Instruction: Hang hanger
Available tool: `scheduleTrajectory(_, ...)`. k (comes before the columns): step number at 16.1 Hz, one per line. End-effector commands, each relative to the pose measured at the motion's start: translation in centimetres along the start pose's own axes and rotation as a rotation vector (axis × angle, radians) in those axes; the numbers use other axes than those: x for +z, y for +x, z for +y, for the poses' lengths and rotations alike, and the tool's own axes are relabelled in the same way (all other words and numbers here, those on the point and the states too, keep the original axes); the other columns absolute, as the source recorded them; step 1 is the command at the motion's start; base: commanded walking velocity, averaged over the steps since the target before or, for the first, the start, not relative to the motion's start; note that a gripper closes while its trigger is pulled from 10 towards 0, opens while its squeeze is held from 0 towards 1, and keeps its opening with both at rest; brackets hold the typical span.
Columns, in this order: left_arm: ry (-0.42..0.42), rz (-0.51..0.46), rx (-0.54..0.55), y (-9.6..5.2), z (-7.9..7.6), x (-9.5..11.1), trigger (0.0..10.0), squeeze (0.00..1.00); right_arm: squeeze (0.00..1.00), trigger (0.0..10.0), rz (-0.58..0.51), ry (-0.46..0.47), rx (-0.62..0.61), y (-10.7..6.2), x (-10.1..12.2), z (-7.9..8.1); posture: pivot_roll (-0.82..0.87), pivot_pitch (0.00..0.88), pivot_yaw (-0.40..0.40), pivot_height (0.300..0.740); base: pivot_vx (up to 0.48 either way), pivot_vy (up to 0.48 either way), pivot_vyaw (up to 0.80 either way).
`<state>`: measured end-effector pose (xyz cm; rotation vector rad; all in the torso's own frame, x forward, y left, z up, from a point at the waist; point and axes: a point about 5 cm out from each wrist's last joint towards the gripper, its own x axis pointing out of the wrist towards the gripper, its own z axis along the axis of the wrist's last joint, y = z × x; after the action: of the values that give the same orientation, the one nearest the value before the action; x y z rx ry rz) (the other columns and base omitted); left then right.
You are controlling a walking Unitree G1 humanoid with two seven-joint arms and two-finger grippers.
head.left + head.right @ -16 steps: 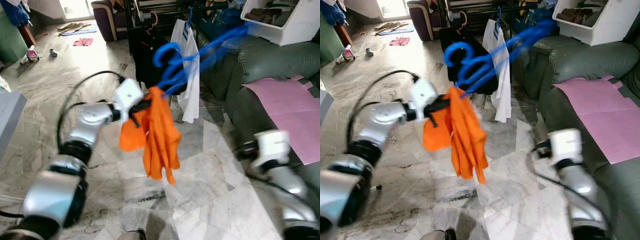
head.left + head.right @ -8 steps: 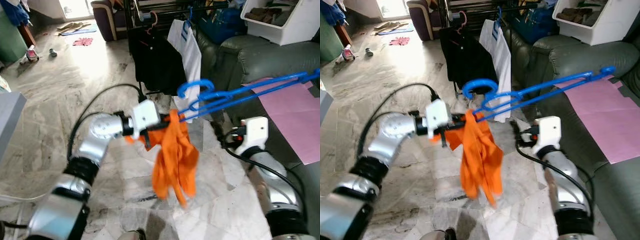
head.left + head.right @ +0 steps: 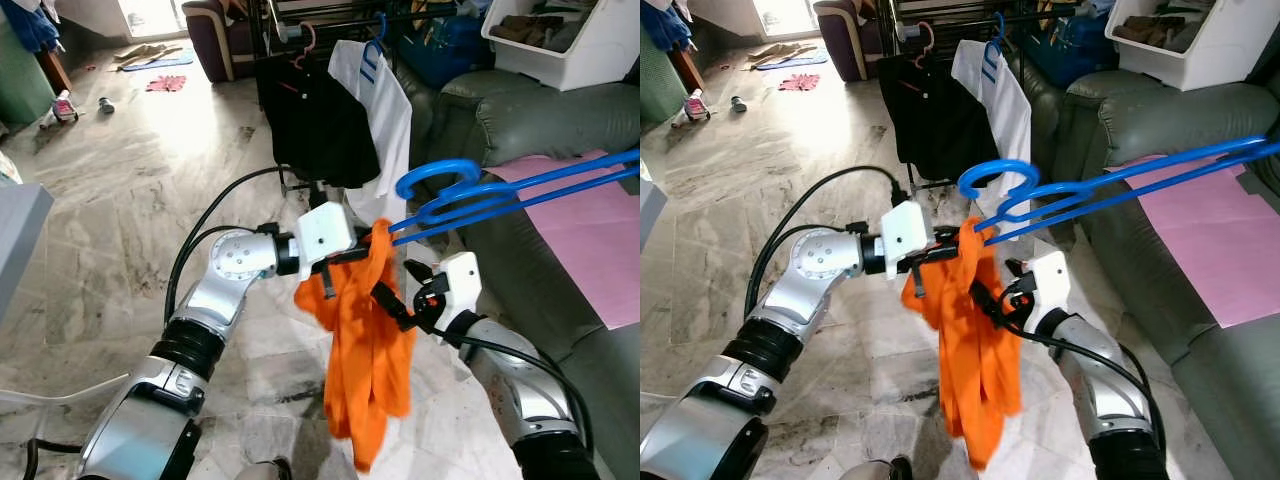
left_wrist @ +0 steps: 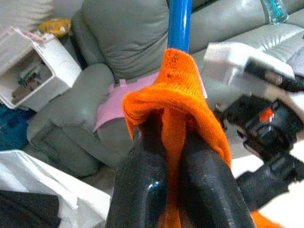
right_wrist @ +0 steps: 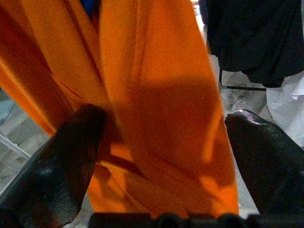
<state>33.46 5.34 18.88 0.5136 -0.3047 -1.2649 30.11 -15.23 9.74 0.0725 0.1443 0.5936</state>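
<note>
Left wrist view showed the left gripper (image 4: 172,156) with its jaws pinching a fold of the orange garment (image 3: 368,340), just below the blue hanger (image 3: 500,190) that carried it. The hanger extended away from the jaws, over the grey sofa (image 3: 530,120). The right gripper (image 5: 161,156) had its jaws spread, with the hanging orange cloth between them. A clothes rack (image 3: 320,110) stood beyond both grippers.
</note>
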Motion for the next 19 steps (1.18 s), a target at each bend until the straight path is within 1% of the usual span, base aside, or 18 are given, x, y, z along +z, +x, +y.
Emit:
scheduleTrajectory(1, 0.046, -0.043, 0.009, 0.4, 0.8, 1.7, 3.4, 0.00, 0.00, 10.0, 0.018, -0.008, 0.006, 0.3, -0.2, 0.2, -0.03, 0.057, 0.065, 0.740, 0.000, 0.000, 0.00)
scheduleTrajectory(2, 0.060, -0.031, 0.016, 0.3, 0.9, 1.6, 3.5, 0.00, 0.00, 10.0, 0.025, -0.007, 0.019, 0.4, -0.2, 0.3, -0.03, 0.057, 0.065, 0.740, 0.000, 0.000, 0.00)
scheduleTrajectory(4, 0.056, -0.034, 0.023, 0.1, 1.0, 1.7, 3.6, 0.00, 0.00, 10.0, 0.045, -0.014, 0.013, 0.6, -0.5, 0.3, -0.03, 0.057, 0.065, 0.740, 0.000, 0.000, 0.00)
scheduleTrajectory(5, 0.055, -0.057, 0.021, 0.0, 1.1, 2.5, 3.2, 0.00, 0.00, 10.0, 0.066, -0.016, -0.022, 0.8, -0.9, 0.1, -0.01, 0.056, 0.061, 0.740, 0.000, 0.000, 0.00)
scheduleTrajectory(6, 0.054, -0.084, 0.014, 0.0, 1.1, 3.5, 3.1, 0.00, 0.00, 10.0, 0.092, -0.011, -0.110, 1.0, -1.3, -0.7, 0.00, 0.057, 0.059, 0.740, 0.000, 0.000, 0.00)
scheduleTrajectory(7, 0.056, -0.094, 0.009, 0.0, 1.0, 3.9, 3.1, 0.00, 0.00, 10.0, 0.102, -0.005, -0.156, 1.1, -1.4, -1.1, 0.00, 0.056, 0.058, 0.740, 0.000, 0.000, 0.00)
scheduleTrajectory(8, 0.007, -0.180, -0.004, 0.2, 0.6, 6.1, 1.9, 0.00, 0.00, 10.0, 0.133, 0.031, -0.320, 1.2, -1.6, -2.9, 0.02, 0.054, 0.052, 0.740, 0.000, 0.000, 0.00)
scheduleTrajectory(9, 0.001, -0.194, -0.017, 0.1, 0.2, 6.5, 1.6, 0.00, 0.00, 10.0, 0.135, 0.027, -0.352, 1.2, -1.6, -3.3, 0.02, 0.055, 0.049, 0.740, 0.000, 0.000, 0.00)
scheduleTrajectory(10, -0.019, -0.201, -0.027, -0.1, -0.1, 6.5, 0.7, 0.00, 0.00, 10.0, 0.144, 0.043, -0.371, 1.2, -1.8, -3.6, 0.02, 0.055, 0.046, 0.740, 0.000, 0.000, 0.00)
scheduleTrajectory(11, -0.044, -0.206, -0.027, -0.4, -0.5, 6.6, 0.0, 0.00, 0.00, 10.0, 0.146, 0.078, -0.398, 1.1, -1.9, -3.9, 0.03, 0.058, 0.038, 0.740, 0.000, 0.000, 0.00)
scheduleTrajectory(12, -0.063, -0.212, -0.019, -0.6, -0.6, 6.8, 0.0, 0.00, 0.00, 7.3, 0.142, 0.092, -0.410, 1.0, -2.0, -4.1, 0.03, 0.059, 0.035, 0.740, 0.000, 0.000, 0.00)
scheduleTrajectory(13, -0.092, -0.211, -0.010, -0.9, -0.7, 7.1, 0.0, 0.00, 0.00, 0.0, 0.142, 0.091, -0.435, 1.1, -2.0, -4.4, 0.03, 0.060, 0.033, 0.740, 0.000, 0.000, 0.00)
scheduleTrajectory(14, -0.088, -0.167, 0.008, -1.5, -0.6, 6.6, 0.0, 0.00, 0.00, 0.0, 0.152, 0.085, -0.474, 0.5, -2.3, -5.0, 0.02, 0.060, 0.031, 0.740, 0.000, 0.000, 0.00)
scheduleTrajectory(15, -0.082, -0.135, 0.039, -1.9, -0.4, 5.6, 0.0, 0.00, 0.00, 0.0, 0.159, 0.101, -0.505, -0.4, -2.6, -5.6, 0.02, 0.060, 0.029, 0.740, 0.000, 0.000, 0.00)
scheduleTrajectory(16, -0.069, -0.110, 0.058, -2.1, -0.1, 5.0, 0.0, 0.00, 0.00, 0.0, 0.158, 0.105, -0.521, -1.0, -2.6, -6.0, 0.02, 0.060, 0.029, 0.740, 0.000, 0.000, 0.00)
scheduleTrajectory(17, -0.057, -0.065, 0.107, -2.7, 0.4, 3.7, 0.0, 0.00, 0.00, 0.0, 0.148, 0.106, -0.548, -2.4, -2.5, -6.8, 0.01, 0.064, 0.029, 0.740, 0.000, 0.000, 0.00)
scheduleTrajectory(18, -0.032, -0.025, 0.133, -3.1, 0.7, 2.8, 0.0, 0.00, 0.00, 0.0, 0.145, 0.109, -0.559, -3.4, -2.4, -7.3, 0.00, 0.065, 0.029, 0.740, 0.000, 0.000, 0.00)
scheduleTrajectory(19, -0.027, 0.027, 0.172, -3.8, 1.0, 1.6, 0.0, 0.00, 0.00, 0.0, 0.143, 0.107, -0.591, -5.1, -2.2, -8.3, -0.02, 0.068, 0.032, 0.740, 0.000, 0.000, 0.00)
